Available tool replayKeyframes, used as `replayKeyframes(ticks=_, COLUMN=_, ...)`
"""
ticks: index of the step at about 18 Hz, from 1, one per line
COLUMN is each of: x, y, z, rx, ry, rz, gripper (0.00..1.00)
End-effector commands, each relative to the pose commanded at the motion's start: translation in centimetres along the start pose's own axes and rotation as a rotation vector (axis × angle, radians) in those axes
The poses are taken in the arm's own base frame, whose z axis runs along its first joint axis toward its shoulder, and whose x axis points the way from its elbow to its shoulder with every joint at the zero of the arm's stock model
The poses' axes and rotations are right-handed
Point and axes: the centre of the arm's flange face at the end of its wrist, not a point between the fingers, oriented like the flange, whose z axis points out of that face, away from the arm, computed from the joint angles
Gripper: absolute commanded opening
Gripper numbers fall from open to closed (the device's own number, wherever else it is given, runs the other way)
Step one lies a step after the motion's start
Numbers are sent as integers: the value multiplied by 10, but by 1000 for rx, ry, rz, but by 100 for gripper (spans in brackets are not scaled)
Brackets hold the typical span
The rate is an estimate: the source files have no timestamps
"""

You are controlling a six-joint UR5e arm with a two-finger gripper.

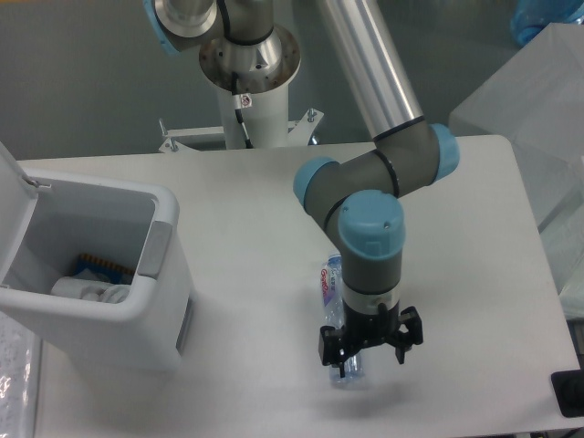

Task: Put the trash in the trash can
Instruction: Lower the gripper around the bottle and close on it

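The trash in view is a clear crushed bottle [332,279] with a pink-red label, lying on the white table right of centre, its near end toward the front edge. My gripper [350,367] points down at a tilt over the bottle's near end. Its jaws are spread and hover above the bottle, and the wrist hides the fingertips and the bottle's middle. The trash can [162,248], a white boxy bin with a grey rim panel, stands at the left with its lid raised. A white crumpled piece [89,289] lies inside it.
The robot's white base column [248,87] rises at the table's back edge. Clear plastic sheeting [538,119] hangs past the right edge. A black object [569,392] sits at the front right corner. A blue-and-orange item [99,268] also lies in the bin.
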Motion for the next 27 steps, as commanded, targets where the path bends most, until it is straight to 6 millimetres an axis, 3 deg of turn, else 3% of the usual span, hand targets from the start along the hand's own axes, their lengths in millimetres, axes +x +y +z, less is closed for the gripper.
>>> replayKeyframes(ticks=7, x=8, y=10, z=19, rx=-36, ry=12, rz=22, gripper=100)
replayKeyframes(ticks=11, x=8, y=14, z=40, rx=-62, ry=13, rz=24, gripper=100)
replayKeyframes(ticks=27, x=2, y=19, z=67, rx=-106, ry=-38, rz=53, gripper=99)
